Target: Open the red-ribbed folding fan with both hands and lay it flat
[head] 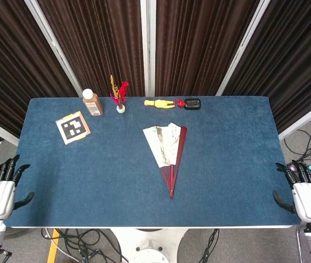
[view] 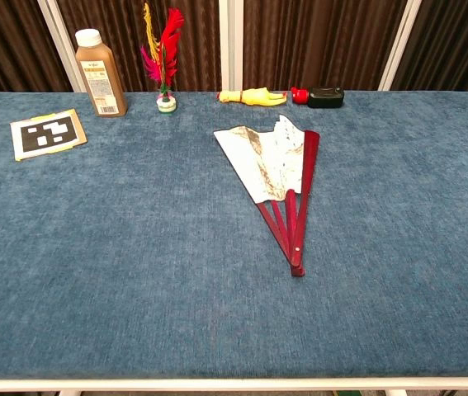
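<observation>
The folding fan (head: pixel 167 149) lies flat near the middle of the blue table, partly spread, its white painted leaf pointing to the back and its red ribs meeting at a pivot toward the front. The chest view shows the same fan (view: pixel 276 169). My left hand (head: pixel 1 189) hangs off the table's front left corner, fingers apart and holding nothing. My right hand (head: pixel 302 193) hangs off the front right corner, likewise empty with fingers apart. Both hands are far from the fan and absent from the chest view.
Along the back edge stand a brown bottle (head: pixel 92 102), a feathered shuttlecock (head: pixel 119 97), a yellow rubber chicken (head: pixel 159 103) and a small black device (head: pixel 192 103). A marker card (head: pixel 72 127) lies at the back left. Cables lie on the floor.
</observation>
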`<state>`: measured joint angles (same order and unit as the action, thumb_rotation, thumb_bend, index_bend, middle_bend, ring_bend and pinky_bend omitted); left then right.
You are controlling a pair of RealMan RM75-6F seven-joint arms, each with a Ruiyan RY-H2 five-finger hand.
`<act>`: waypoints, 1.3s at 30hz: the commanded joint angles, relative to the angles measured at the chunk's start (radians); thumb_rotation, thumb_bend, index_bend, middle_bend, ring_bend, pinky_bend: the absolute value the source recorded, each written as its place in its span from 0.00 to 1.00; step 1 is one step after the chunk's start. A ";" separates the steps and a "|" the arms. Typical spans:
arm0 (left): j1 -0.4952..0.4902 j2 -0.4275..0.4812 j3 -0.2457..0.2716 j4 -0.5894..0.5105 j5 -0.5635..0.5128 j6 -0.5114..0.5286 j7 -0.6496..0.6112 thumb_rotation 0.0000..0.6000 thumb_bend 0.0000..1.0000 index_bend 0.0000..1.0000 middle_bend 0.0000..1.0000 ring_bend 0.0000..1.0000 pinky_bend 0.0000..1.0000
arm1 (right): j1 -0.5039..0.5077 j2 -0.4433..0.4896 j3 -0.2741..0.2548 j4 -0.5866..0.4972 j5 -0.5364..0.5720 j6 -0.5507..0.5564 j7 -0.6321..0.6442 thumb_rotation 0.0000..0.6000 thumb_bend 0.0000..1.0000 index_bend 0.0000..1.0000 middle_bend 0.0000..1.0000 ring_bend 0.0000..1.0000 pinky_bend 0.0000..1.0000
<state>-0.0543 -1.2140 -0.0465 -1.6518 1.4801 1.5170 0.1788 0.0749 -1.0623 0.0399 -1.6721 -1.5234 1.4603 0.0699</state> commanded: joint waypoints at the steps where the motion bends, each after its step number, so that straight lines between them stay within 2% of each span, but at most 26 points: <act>1: -0.004 -0.002 0.002 -0.001 -0.009 -0.013 0.002 1.00 0.25 0.27 0.14 0.07 0.12 | 0.003 -0.001 0.001 -0.001 0.003 -0.006 -0.004 1.00 0.27 0.15 0.26 0.00 0.01; 11: -0.009 -0.001 0.003 -0.010 -0.022 -0.028 0.003 1.00 0.25 0.27 0.14 0.07 0.12 | 0.018 -0.004 0.003 -0.002 -0.002 -0.025 -0.005 1.00 0.27 0.15 0.26 0.00 0.01; 14: -0.012 -0.001 0.001 -0.011 -0.021 -0.030 0.003 1.00 0.25 0.27 0.14 0.07 0.12 | 0.047 -0.003 0.009 -0.003 -0.003 -0.066 -0.007 1.00 0.27 0.15 0.26 0.00 0.01; 16: -0.013 -0.001 0.001 -0.011 -0.018 -0.029 0.003 1.00 0.25 0.27 0.14 0.07 0.12 | 0.089 -0.003 0.017 -0.001 -0.016 -0.117 -0.021 1.00 0.24 0.15 0.26 0.00 0.01; 20: -0.014 -0.002 0.000 -0.012 -0.016 -0.026 -0.003 1.00 0.25 0.27 0.14 0.07 0.12 | 0.191 -0.033 0.048 0.014 -0.017 -0.237 -0.066 1.00 0.12 0.17 0.27 0.00 0.01; 24: -0.014 -0.003 0.001 -0.014 -0.017 -0.026 -0.006 1.00 0.25 0.27 0.14 0.07 0.12 | 0.316 -0.134 0.088 0.102 -0.026 -0.354 -0.049 1.00 0.11 0.29 0.33 0.00 0.02; 27: -0.013 -0.002 0.000 -0.015 -0.019 -0.024 -0.010 1.00 0.25 0.27 0.14 0.07 0.12 | 0.391 -0.225 0.111 0.191 -0.011 -0.422 -0.050 1.00 0.08 0.33 0.35 0.00 0.02; 33: -0.012 -0.003 -0.001 -0.009 -0.028 -0.026 -0.018 1.00 0.25 0.27 0.14 0.07 0.12 | 0.509 -0.410 0.123 0.381 0.004 -0.517 -0.093 1.00 0.05 0.36 0.36 0.00 0.02; 39: -0.013 -0.007 -0.002 -0.001 -0.035 -0.031 -0.030 1.00 0.25 0.27 0.14 0.07 0.12 | 0.595 -0.560 0.121 0.547 0.007 -0.566 -0.137 1.00 0.12 0.36 0.36 0.00 0.02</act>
<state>-0.0664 -1.2211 -0.0483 -1.6537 1.4461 1.4875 0.1504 0.6364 -1.5692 0.1585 -1.1817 -1.5184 0.9196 -0.0429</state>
